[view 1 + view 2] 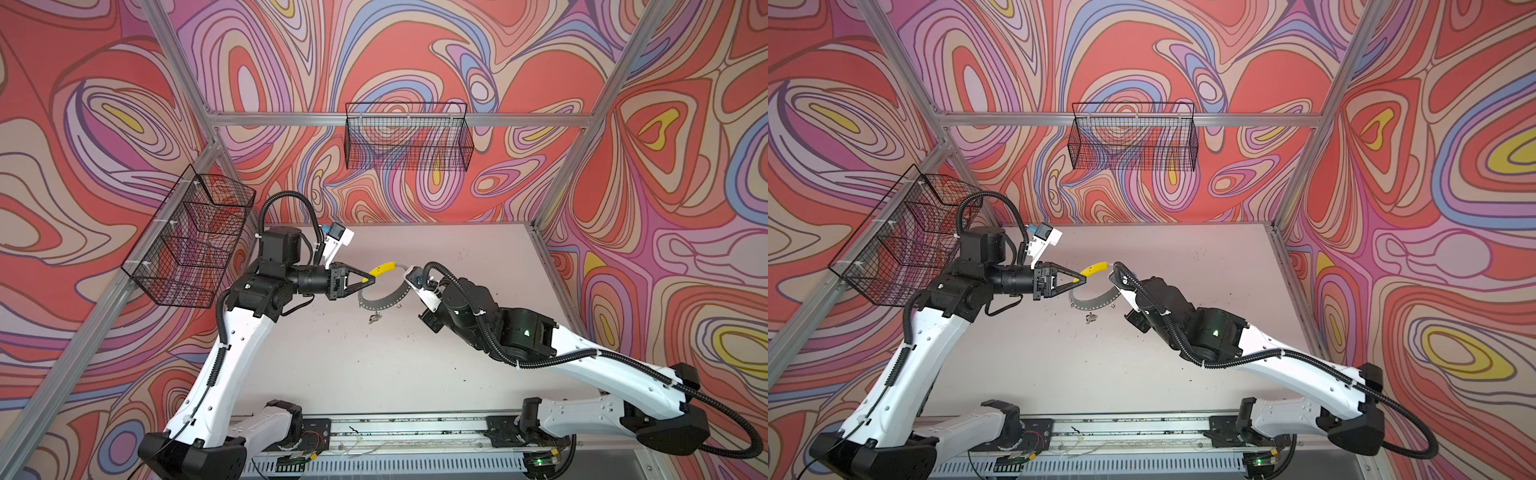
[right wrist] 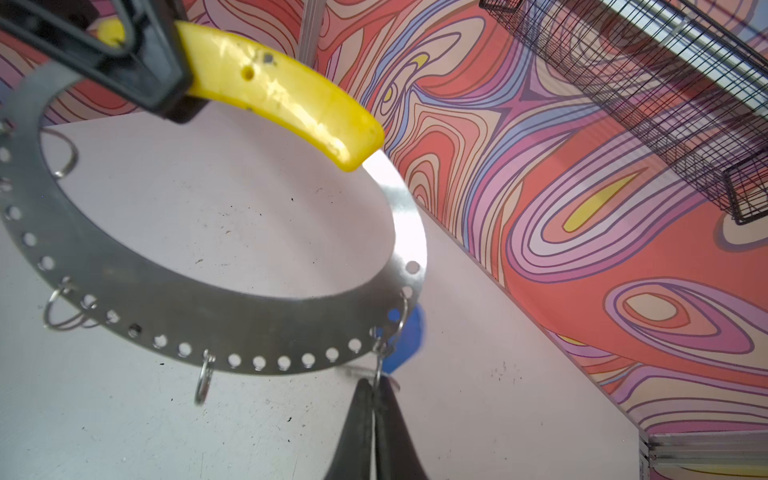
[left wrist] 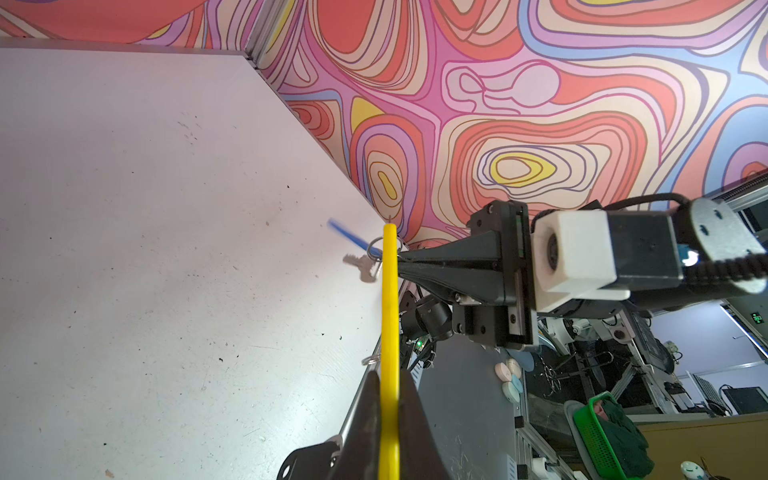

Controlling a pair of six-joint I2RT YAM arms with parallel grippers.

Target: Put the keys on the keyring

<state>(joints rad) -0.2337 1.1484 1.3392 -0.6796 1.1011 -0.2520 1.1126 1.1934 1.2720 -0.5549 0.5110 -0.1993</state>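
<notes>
On the left, the left gripper (image 1: 371, 279) is clamped on the yellow plastic segment (image 1: 384, 268) of the large grey perforated metal keyring (image 1: 382, 301). It holds the hoop clear above the pale tabletop (image 1: 415, 374), near the middle of the scene. In the left wrist view the hoop shows edge-on, so its plane runs straight out from those fingers toward the right. Below the hoop's near arc, in both top views, there is a second small silver key (image 1: 374, 318). Whether it hangs from one of the dangling rings or lies on the table I cannot tell, and its tag is too small to make out. Further right, at the hoop's right-hand rim, the blue-tagged silver key (image 3: 365, 268) sits just beside the row of holes, and its blue oval plastic tag (image 2: 405, 332) shows behind the metal band. The right gripper (image 2: 376, 395) is pinched closed on a thin wire ring (image 2: 377, 370) right at that rim. That ring probably belongs to the blue-tagged key, and the right arm is much the nearer to it. The ring lies straight ahead of the right fingertips, against the hoop's edge. I cannot tell whether it already passes through a hole.
</notes>
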